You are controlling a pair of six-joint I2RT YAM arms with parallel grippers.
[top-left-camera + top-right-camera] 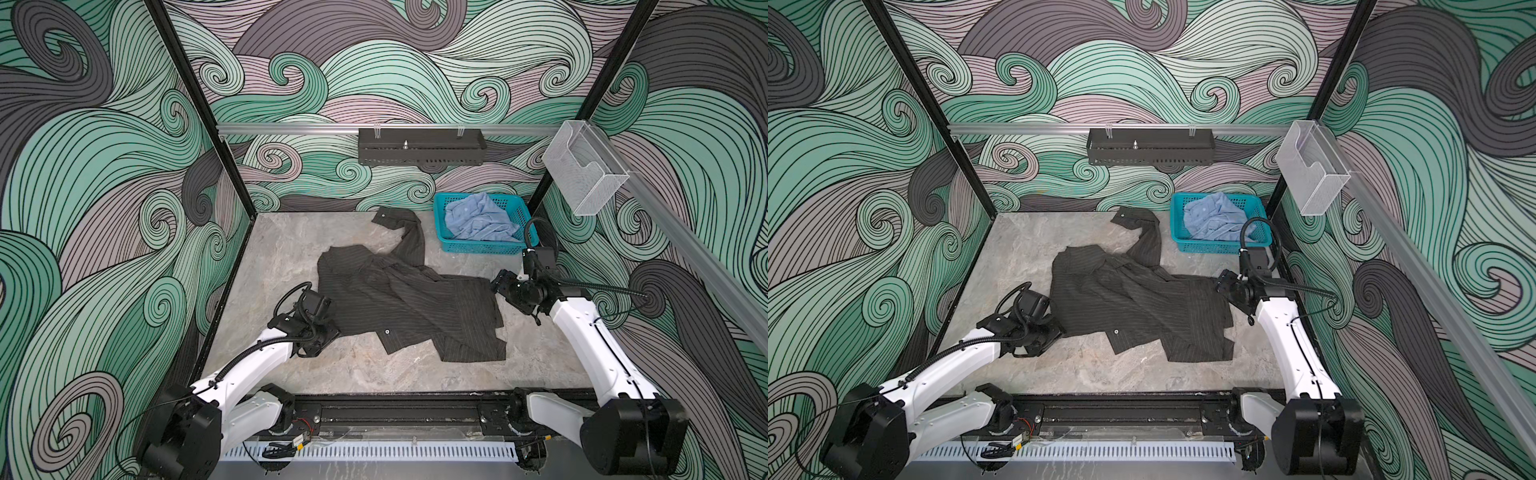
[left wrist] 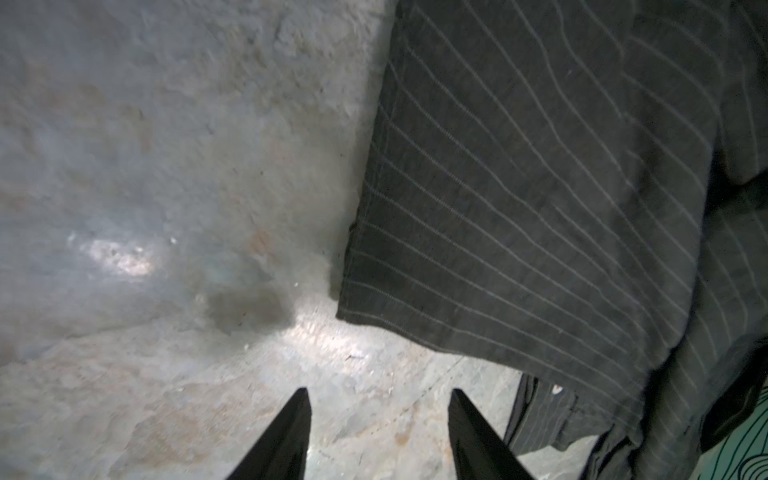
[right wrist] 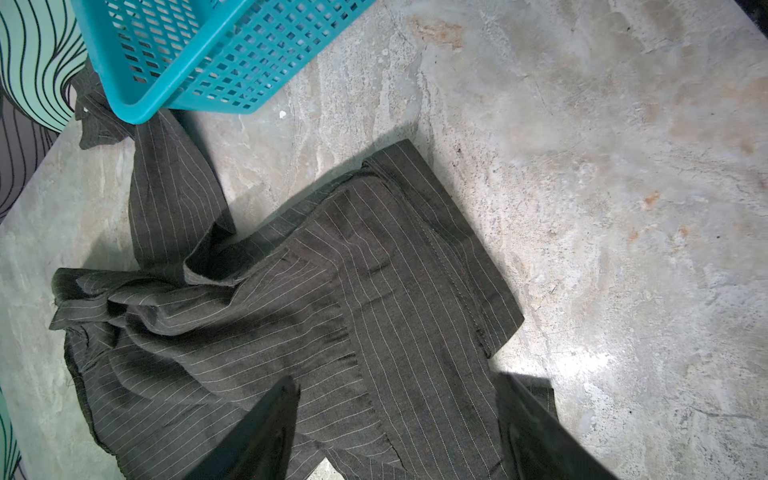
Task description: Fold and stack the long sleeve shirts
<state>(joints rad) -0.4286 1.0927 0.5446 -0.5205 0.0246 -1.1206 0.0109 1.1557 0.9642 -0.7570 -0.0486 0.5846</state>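
The dark grey pinstriped long sleeve shirt point(image 1: 399, 299) point(image 1: 1133, 303) lies rumpled in the middle of the table, one sleeve trailing toward the back. The light blue shirt point(image 1: 478, 222) point(image 1: 1217, 220) is bunched inside the teal basket point(image 1: 478, 248) point(image 1: 1208, 248). My left gripper point(image 1: 328, 336) point(image 2: 380, 392) is open over bare table just off the grey shirt's point(image 2: 540, 187) left corner. At the shirt's right edge my right gripper point(image 1: 497, 283) point(image 3: 397, 380) stands open well above the striped cloth point(image 3: 332, 311), which lies loose under its jaws.
The basket point(image 3: 199, 62) stands at the back right, against the wall. A black tray point(image 1: 419, 147) hangs on the back rail and a white mesh holder point(image 1: 586, 170) on the right rail. Patterned walls close three sides. Bare stone table point(image 1: 282, 253) shows left of the shirt.
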